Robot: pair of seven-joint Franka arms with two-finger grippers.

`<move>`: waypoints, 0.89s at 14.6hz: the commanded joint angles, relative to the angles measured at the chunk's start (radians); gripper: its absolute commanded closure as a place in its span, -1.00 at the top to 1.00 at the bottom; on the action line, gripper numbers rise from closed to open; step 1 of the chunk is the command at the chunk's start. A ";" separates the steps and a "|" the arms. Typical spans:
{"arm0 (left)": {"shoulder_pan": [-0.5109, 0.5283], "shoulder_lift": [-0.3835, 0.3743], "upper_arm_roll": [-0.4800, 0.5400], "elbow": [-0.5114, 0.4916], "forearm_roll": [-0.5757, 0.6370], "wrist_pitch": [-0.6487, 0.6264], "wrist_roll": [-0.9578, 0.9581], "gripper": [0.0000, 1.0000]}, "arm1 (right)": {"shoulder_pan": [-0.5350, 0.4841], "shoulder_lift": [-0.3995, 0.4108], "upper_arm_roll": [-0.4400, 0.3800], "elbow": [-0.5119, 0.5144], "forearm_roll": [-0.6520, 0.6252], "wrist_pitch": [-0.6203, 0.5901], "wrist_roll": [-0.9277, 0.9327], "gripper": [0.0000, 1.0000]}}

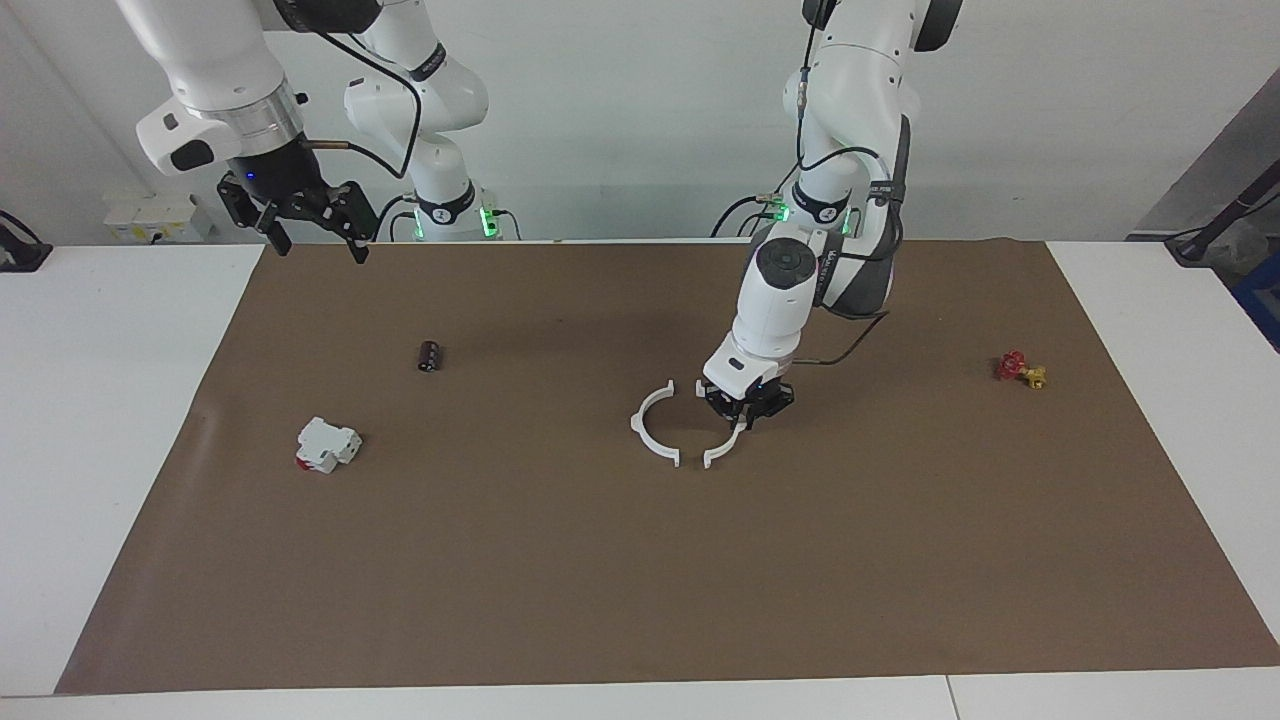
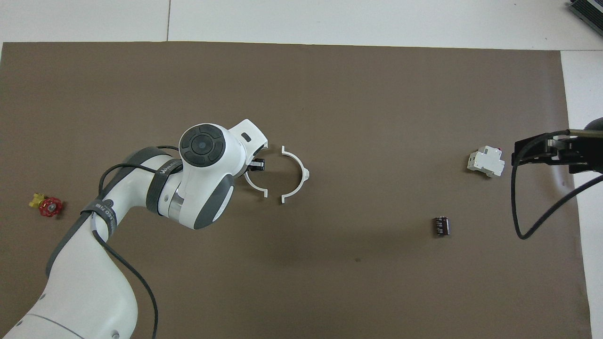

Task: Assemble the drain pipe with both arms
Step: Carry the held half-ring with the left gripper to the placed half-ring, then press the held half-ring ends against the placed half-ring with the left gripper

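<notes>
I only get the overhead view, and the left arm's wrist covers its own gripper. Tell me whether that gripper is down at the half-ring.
Observer: Yes. The left gripper is down at the mat, right on the half-ring that lies toward the left arm's end.
Operator: Now give me the right gripper's height. From above it looks level with the white box.
Observer: It is not. The right gripper hangs open high in the air over the mat's edge at the right arm's end, well above the white box. That arm waits.
</notes>
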 commanded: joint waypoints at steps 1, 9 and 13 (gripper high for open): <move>-0.026 0.007 0.014 -0.022 0.026 0.063 -0.025 -1.00 | -0.014 -0.005 0.007 -0.001 0.017 -0.013 -0.026 1.00; -0.038 0.023 0.014 -0.018 0.026 0.083 -0.025 -1.00 | -0.016 -0.005 0.007 -0.001 0.017 -0.011 -0.024 1.00; -0.052 0.021 0.014 -0.026 0.026 0.073 -0.027 -1.00 | -0.016 -0.005 0.007 0.003 0.020 -0.011 -0.023 1.00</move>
